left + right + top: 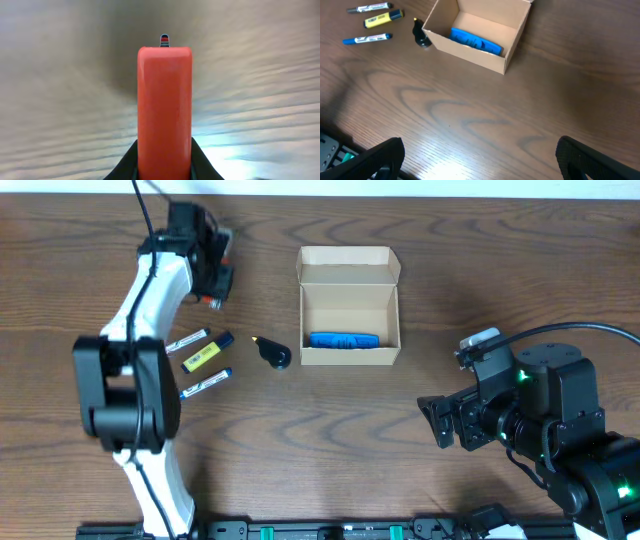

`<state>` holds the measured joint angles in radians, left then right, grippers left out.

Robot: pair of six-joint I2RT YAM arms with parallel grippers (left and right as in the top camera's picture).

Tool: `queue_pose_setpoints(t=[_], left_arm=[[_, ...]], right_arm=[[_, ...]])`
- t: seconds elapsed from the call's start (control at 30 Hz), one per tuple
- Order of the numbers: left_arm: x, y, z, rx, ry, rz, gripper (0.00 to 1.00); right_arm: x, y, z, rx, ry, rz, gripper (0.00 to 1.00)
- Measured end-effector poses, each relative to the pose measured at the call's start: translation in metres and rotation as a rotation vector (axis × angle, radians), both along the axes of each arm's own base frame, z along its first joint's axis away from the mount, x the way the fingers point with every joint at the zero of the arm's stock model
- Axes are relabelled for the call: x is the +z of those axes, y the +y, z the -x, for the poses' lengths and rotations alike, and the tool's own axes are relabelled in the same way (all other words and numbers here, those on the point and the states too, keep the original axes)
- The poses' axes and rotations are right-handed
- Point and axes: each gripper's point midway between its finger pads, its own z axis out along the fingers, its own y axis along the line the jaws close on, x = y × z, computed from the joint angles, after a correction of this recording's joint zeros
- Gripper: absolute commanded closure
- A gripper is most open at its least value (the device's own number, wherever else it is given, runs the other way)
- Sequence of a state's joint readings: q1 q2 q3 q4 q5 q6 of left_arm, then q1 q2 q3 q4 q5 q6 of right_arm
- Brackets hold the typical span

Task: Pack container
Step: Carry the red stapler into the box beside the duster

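Your table (420, 240) carries everything, and the biggest thing on it is the box (350, 358), sitting upper centre in the overhead view with its flap folded back toward the top edge. The mouth is open from above, so you can drop things straight in. One blue piece (343, 340) already lies along its near wall. Your right gripper (438, 423) waits at lower right with its jaws spread wide and nothing between them, well clear of the box and probably parked out of the way. Your left gripper (208, 272) is at upper left, narrowed onto an orange marker (165, 110). The wrist view shows the marker running lengthwise out from between the jaws, a grip that should let it go in end-first or be laid flat. The marker is off the wood. The box lies to the right of that hand and slightly lower in frame, well apart. Three pens (205, 358) lie loose below that hand, and a black piece (273, 354) lies just left of the box.
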<state>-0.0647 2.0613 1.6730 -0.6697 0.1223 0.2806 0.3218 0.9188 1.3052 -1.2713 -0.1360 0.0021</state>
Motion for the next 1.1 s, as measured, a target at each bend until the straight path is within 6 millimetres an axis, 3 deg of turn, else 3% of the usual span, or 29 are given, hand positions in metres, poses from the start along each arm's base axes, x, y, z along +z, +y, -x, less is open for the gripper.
queue_pose_setpoints(t=[0.1, 0.2, 0.27, 0.33, 0.5, 0.63, 0.8, 0.97, 1.1], left_arm=[[0.069, -0.031, -0.004, -0.108, -0.164, -0.009, 0.95], [0.130, -0.073, 0.008, -0.261, -0.308, -0.029, 0.94], [0.154, -0.104, 0.021, -0.376, -0.368, -0.040, 0.94], [0.165, -0.137, 0.037, -0.502, -0.397, -0.055, 0.94], [0.145, -0.204, 0.081, -0.827, -0.357, -0.102, 0.94], [0.122, -0.233, 0.105, -1.047, -0.319, -0.151, 0.95], [0.080, -0.245, 0.116, -1.257, -0.250, -0.220, 0.94], [0.039, -0.250, 0.106, -1.361, -0.210, -0.267, 0.94], [0.019, -0.251, 0.096, -1.380, -0.200, -0.308, 0.94]], right_arm=[[0.000, 0.000, 0.000, 0.000, 0.000, 0.000, 0.01], [0.000, 0.000, 0.000, 0.000, 0.000, 0.000, 0.01], [0.000, 0.000, 0.000, 0.000, 0.000, 0.000, 0.01], [0.000, 0.000, 0.000, 0.000, 0.000, 0.000, 0.01], [0.000, 0.000, 0.000, 0.000, 0.000, 0.000, 0.01], [0.000, 0.000, 0.000, 0.000, 0.000, 0.000, 0.01], [0.000, 0.000, 0.000, 0.000, 0.000, 0.000, 0.01], [0.000, 0.000, 0.000, 0.000, 0.000, 0.000, 0.01], [0.000, 0.000, 0.000, 0.000, 0.000, 0.000, 0.01]])
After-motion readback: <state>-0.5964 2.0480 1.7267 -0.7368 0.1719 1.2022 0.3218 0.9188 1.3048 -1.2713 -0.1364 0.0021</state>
